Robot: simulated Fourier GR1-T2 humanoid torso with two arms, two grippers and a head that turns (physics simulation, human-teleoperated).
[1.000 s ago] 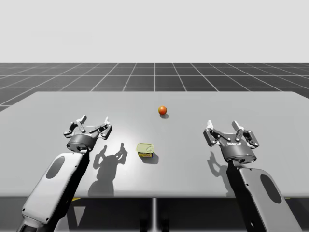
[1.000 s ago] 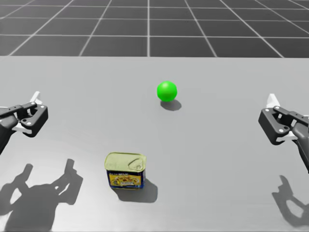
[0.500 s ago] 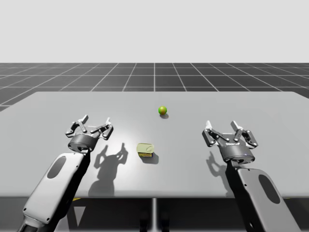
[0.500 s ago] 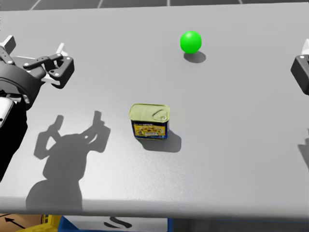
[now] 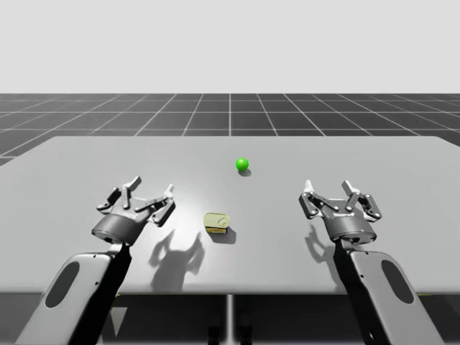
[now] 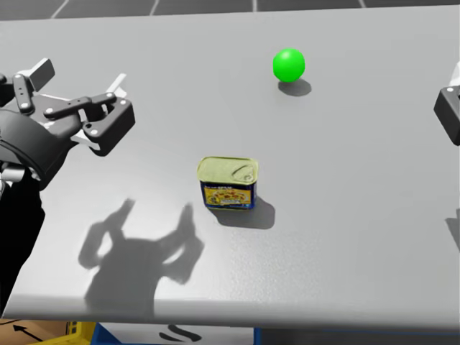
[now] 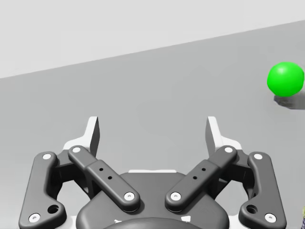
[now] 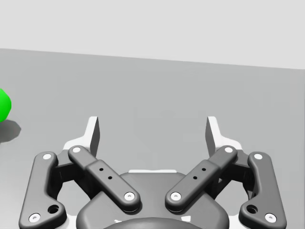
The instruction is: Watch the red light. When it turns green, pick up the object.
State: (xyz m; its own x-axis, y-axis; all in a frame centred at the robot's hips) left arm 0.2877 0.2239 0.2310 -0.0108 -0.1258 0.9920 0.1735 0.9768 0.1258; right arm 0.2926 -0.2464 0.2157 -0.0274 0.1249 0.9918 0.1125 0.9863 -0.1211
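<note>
The signal ball (image 5: 242, 164) (image 6: 288, 65) glows green at the table's far middle. A squat rectangular can (image 5: 216, 222) (image 6: 228, 182) with a pale yellow lid and a blue-and-yellow label stands upright nearer me. My left gripper (image 5: 151, 189) (image 6: 79, 77) (image 7: 152, 126) hovers open to the left of the can, apart from it, and the green ball (image 7: 285, 79) lies ahead of it to one side. My right gripper (image 5: 328, 187) (image 8: 152, 126) is open to the right of the can, with nothing between its fingers.
The grey table (image 5: 374, 158) has bare room all around the can. Its front edge (image 6: 237, 316) runs close below the can in the head view. A yellow and blue box (image 6: 86, 334) shows under that edge.
In the high view the ball went from red to green. My left gripper has moved right and nearer, towards the can. My head has turned downward. The right arm has hardly moved.
</note>
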